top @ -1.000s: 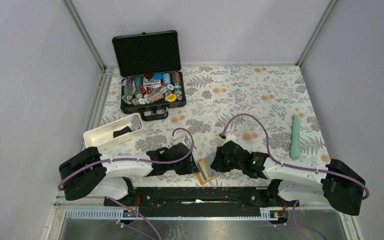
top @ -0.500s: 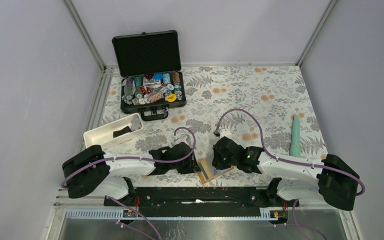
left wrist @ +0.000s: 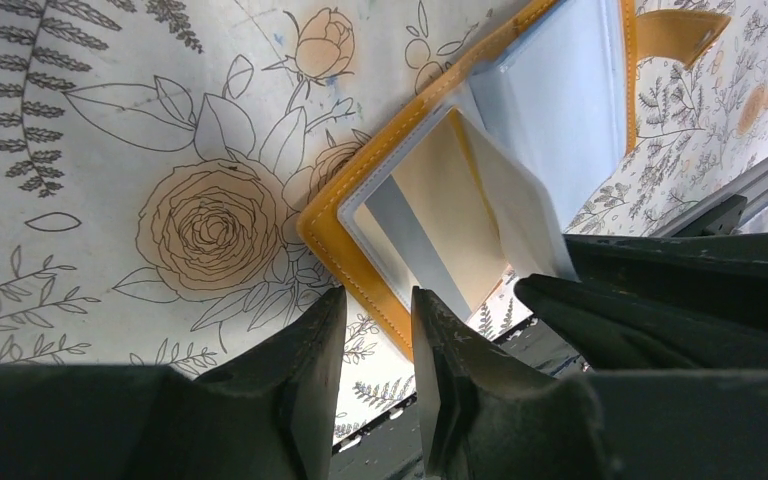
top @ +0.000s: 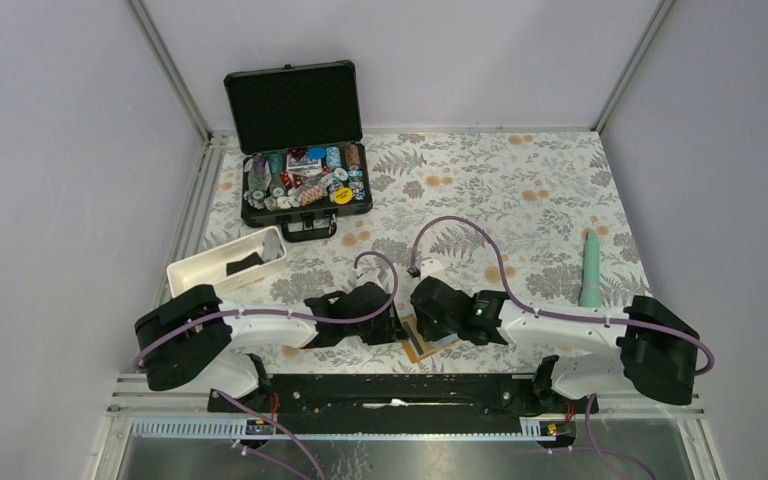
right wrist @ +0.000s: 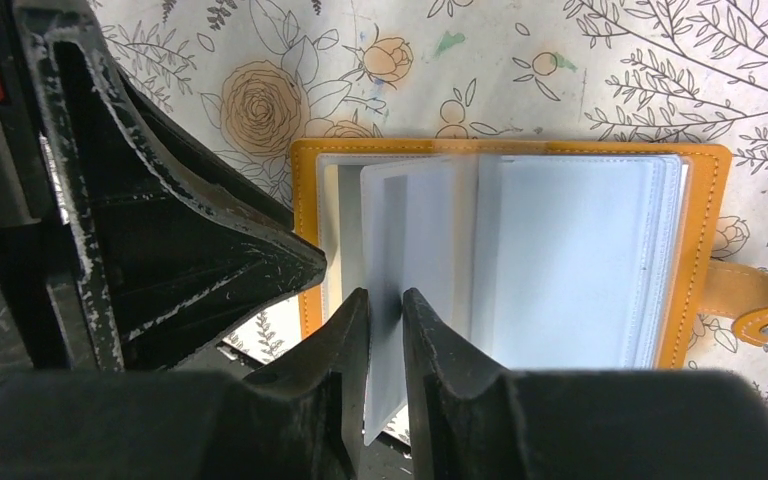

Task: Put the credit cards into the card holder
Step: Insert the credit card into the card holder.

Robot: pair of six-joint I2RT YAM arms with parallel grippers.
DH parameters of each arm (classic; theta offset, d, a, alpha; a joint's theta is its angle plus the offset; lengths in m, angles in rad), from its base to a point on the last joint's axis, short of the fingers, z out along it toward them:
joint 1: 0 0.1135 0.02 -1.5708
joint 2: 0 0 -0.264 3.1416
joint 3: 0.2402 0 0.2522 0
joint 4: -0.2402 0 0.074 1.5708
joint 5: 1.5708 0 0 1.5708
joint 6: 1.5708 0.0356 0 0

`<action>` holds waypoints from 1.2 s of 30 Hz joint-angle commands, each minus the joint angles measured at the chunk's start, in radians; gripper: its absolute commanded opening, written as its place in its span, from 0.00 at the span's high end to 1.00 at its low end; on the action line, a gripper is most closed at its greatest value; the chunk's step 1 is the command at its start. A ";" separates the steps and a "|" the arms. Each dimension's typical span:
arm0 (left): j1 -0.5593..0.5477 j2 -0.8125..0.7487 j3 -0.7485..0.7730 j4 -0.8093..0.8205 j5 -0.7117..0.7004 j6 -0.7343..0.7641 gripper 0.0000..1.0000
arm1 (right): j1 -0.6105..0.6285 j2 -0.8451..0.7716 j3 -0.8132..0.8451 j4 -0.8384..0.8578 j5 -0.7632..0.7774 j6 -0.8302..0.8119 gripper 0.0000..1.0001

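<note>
The orange card holder (right wrist: 705,230) lies open on the flowered cloth at the near table edge, its pale blue sleeves (right wrist: 570,260) fanned out. It also shows in the top view (top: 418,346) and the left wrist view (left wrist: 332,232). My right gripper (right wrist: 388,312) is nearly shut on a pale sleeve page (right wrist: 405,235), held upright among the left-hand sleeves. My left gripper (left wrist: 378,302) is narrowly open and empty, its tips right at the holder's orange corner. A black flat piece (top: 243,265), apparently the black credit card, lies in the white tray.
The white tray (top: 192,270) stands at the left. An open black case (top: 300,150) with poker chips and boxed cards sits at the back left. A teal handle-like tool (top: 590,272) lies at the right. The table's front rail (top: 400,385) is just in front of the holder.
My right gripper has barely moved, still over the open holder. The holder has gone from tilted up to lying flatter. My left gripper has shifted slightly right.
</note>
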 commanded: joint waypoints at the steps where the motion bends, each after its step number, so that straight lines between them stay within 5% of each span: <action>1: -0.005 0.013 0.020 0.021 -0.019 0.020 0.67 | 0.040 0.050 0.068 -0.053 0.126 -0.006 0.75; 15: -0.002 -0.131 -0.015 -0.099 -0.100 0.021 0.65 | 0.055 0.040 0.029 0.079 -0.024 0.026 0.51; 23: 0.110 -0.274 -0.021 -0.260 -0.117 0.088 0.46 | 0.041 -0.052 0.032 0.031 0.041 0.034 0.41; 30: 0.454 -0.387 0.166 -0.581 -0.105 0.326 0.08 | -0.069 -0.128 0.029 -0.001 -0.001 -0.036 0.35; 36: 0.846 -0.331 0.364 -0.710 -0.062 0.536 0.03 | -0.132 -0.209 0.010 0.001 -0.020 -0.066 0.32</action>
